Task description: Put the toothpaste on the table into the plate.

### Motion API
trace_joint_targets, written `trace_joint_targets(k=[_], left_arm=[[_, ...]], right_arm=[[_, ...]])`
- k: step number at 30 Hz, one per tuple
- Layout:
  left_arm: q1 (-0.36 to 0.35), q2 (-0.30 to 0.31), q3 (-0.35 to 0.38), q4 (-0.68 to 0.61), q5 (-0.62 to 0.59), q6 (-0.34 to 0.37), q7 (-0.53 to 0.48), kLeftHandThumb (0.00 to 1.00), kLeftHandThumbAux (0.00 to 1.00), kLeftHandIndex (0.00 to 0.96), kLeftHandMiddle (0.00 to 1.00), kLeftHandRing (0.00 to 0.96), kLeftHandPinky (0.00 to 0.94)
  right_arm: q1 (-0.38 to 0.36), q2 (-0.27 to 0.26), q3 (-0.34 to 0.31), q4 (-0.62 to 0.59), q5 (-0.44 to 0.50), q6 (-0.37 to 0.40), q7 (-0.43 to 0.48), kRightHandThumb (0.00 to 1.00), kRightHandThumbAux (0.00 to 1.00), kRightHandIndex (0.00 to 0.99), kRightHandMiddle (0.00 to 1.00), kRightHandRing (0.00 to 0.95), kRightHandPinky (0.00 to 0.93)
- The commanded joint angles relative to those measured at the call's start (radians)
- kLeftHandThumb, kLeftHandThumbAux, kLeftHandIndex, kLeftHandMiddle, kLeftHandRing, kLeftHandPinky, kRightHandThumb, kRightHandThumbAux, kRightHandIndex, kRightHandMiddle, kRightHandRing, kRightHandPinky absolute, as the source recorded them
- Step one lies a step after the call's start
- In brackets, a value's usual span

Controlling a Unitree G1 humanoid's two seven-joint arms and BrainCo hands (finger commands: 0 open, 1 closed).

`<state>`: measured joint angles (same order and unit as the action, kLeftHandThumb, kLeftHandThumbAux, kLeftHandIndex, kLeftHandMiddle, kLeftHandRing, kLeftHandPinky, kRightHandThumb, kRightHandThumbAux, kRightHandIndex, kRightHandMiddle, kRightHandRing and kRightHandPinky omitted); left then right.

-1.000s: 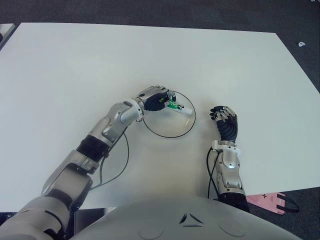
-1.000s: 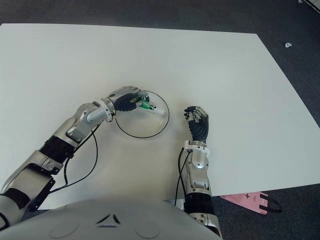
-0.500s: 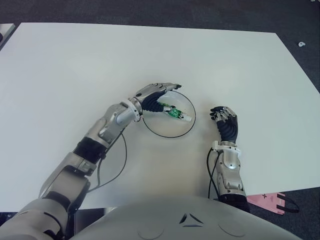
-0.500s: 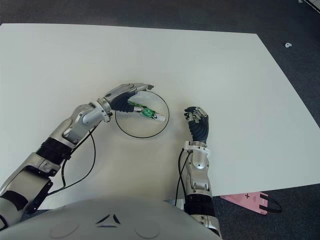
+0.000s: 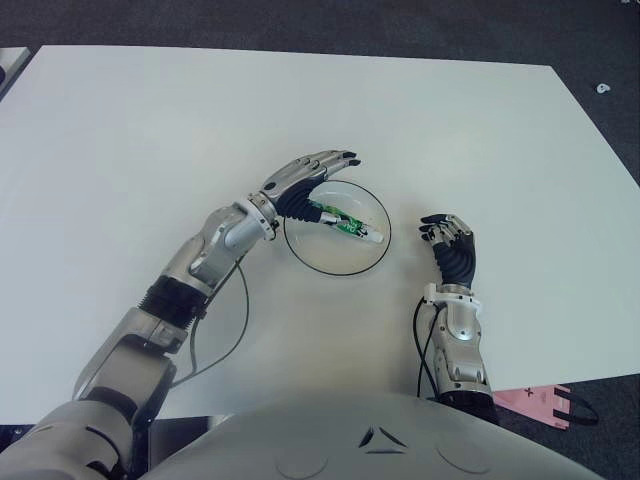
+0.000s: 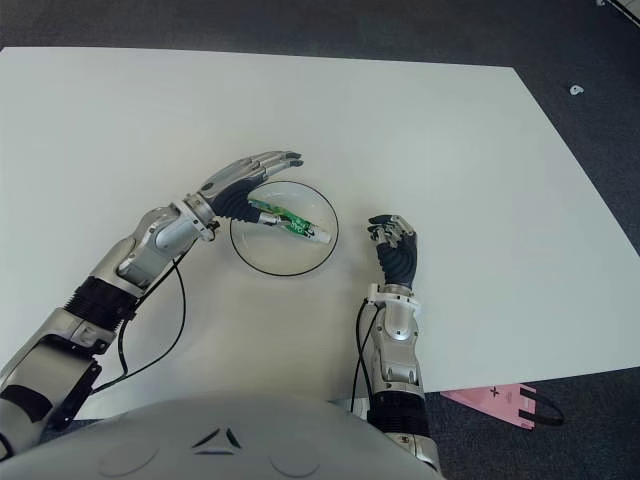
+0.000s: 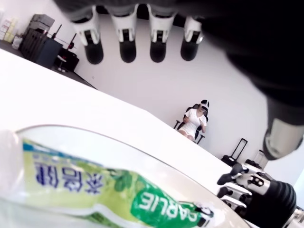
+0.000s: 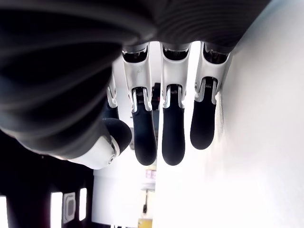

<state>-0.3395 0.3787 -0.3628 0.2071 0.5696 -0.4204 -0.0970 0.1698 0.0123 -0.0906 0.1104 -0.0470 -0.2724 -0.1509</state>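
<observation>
The green and white toothpaste tube (image 5: 345, 222) lies inside the clear plate with a dark rim (image 5: 336, 274), near the middle of the white table (image 5: 150, 130). My left hand (image 5: 320, 188) hovers over the plate's left rim with its fingers spread, apart from the tube and holding nothing. In the left wrist view the toothpaste tube (image 7: 95, 190) lies close below the straight fingertips (image 7: 127, 47). My right hand (image 5: 452, 245) shows to the right of the plate, fingers relaxed and empty.
A black cable (image 5: 236, 325) loops on the table beside my left forearm. A pink object (image 5: 545, 405) lies on the floor past the table's front right corner. A seated person (image 7: 195, 121) is far off in the left wrist view.
My left hand has let go of the toothpaste and spread its fingers, drawing back slightly to the left. The tube now lies in the plate. The right hand has not moved.
</observation>
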Motion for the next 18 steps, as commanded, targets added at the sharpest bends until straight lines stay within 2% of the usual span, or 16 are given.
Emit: trace_joint_targets(k=[1, 6, 12, 18], left_arm=[[0.042, 0.003, 0.02, -0.032, 0.005, 0.008, 0.024, 0.1, 0.504, 0.0, 0.0, 0.0, 0.104], [0.08, -0.019, 0.066, -0.054, -0.034, 0.015, 0.064, 0.113, 0.513, 0.0, 0.0, 0.0, 0.121], [0.141, -0.088, 0.137, -0.077, -0.082, 0.037, 0.167, 0.089, 0.542, 0.0, 0.005, 0.026, 0.138], [0.198, -0.178, 0.204, -0.083, -0.102, 0.045, 0.32, 0.049, 0.655, 0.022, 0.072, 0.089, 0.167]], right_arm=[[0.032, 0.004, 0.006, 0.022, -0.01, 0.035, -0.001, 0.707, 0.732, 0.423, 0.451, 0.453, 0.454], [0.033, 0.003, 0.008, 0.019, -0.02, 0.035, -0.003, 0.706, 0.732, 0.423, 0.447, 0.448, 0.451], [0.028, 0.003, 0.009, 0.032, -0.028, 0.021, -0.003, 0.706, 0.732, 0.423, 0.453, 0.455, 0.463], [0.022, 0.006, 0.008, 0.049, -0.021, 0.002, 0.001, 0.707, 0.732, 0.424, 0.461, 0.463, 0.468]])
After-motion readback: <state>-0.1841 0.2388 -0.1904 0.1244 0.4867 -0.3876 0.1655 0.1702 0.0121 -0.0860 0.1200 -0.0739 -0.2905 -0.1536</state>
